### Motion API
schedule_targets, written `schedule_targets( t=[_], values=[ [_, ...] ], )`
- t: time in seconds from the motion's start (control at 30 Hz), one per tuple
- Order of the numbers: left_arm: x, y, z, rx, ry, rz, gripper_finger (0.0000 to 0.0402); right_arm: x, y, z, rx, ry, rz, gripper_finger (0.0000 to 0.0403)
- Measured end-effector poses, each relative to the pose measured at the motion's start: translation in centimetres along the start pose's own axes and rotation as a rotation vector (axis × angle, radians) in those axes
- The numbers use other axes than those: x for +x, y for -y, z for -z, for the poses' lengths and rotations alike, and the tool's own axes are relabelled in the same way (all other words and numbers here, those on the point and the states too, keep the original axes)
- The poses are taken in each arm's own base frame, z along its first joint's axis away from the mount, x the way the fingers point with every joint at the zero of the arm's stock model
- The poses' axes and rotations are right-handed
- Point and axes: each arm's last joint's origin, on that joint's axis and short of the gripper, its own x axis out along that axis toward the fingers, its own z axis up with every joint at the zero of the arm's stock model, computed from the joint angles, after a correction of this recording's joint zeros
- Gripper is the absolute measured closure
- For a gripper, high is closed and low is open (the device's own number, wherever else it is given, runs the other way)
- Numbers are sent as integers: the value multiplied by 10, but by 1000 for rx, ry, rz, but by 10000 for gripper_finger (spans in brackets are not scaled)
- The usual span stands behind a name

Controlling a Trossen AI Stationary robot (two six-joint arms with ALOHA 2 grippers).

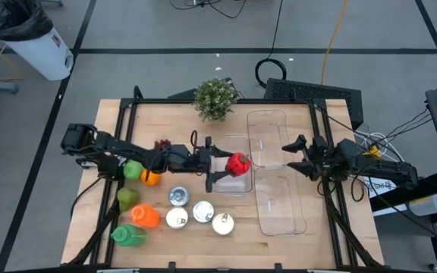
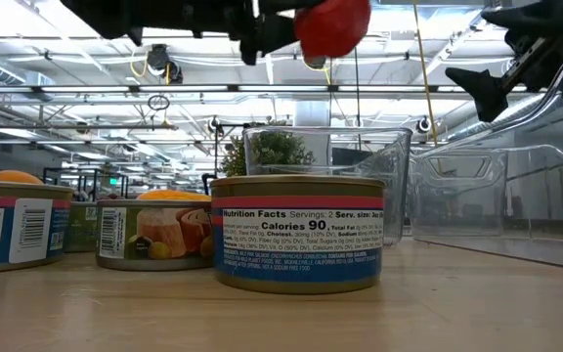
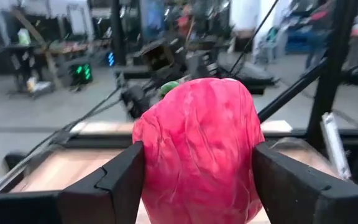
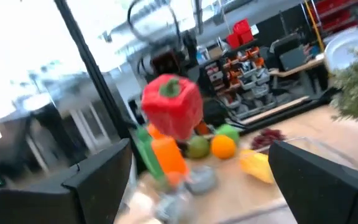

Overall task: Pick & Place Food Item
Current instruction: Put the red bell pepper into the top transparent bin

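Red pepper (image 1: 238, 164) is hanging above a small clear container (image 1: 232, 168) mid-desk, gripped by the left hand (image 1: 220, 164). Right hand (image 1: 294, 157) is waiting open over the long clear trays (image 1: 279, 201).

The high view looks straight down from well above, taking in the whole wooden table (image 1: 203, 243) and floor around it. The low view sits at table-top height, facing level across the table, very near a tin can (image 2: 298, 233) that fills its middle. The left wrist view looks forward between its own fingers (image 3: 114, 180), pressed close to the red bell pepper (image 3: 197, 149). The right wrist view faces across the table toward 9 o'clock of the high view. All four share that pepper (image 1: 238, 164) (image 2: 332, 27) (image 4: 171, 106); high and low views also share the potted plant (image 1: 215, 98) (image 2: 267, 152).
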Motion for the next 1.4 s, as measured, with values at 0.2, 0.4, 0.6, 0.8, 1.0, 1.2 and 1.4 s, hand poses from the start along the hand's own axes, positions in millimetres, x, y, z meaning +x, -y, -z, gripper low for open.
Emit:
schedule_targets(
  t=[0.2, 0.4, 0.6, 0.8, 1.0, 1.2, 1.4],
  values=[
    [10, 2, 17, 15, 24, 13, 141, 0, 0, -2, 35, 34, 25, 44],
    [11, 5, 18, 15, 35, 20, 140, -1, 5, -6, 11, 150, 206, 44],
    [10, 12, 15, 60, 54, 40, 140, 1, 7, -4, 22, 123, 217, 44],
    [10, 16, 15, 88, 53, 48, 140, 6, -8, -10, 25, 82, -108, 44],
    [10, 16, 16, 90, 42, 49, 140, 16, -17, -4, -67, 75, -144, 44],
    [10, 14, 18, 96, 24, 44, 140, 31, -23, 8, -93, 57, -40, 44],
    [10, 14, 20, 107, 1, 46, 140, 63, -36, 11, -113, -61, 17, 44]
  ],
)
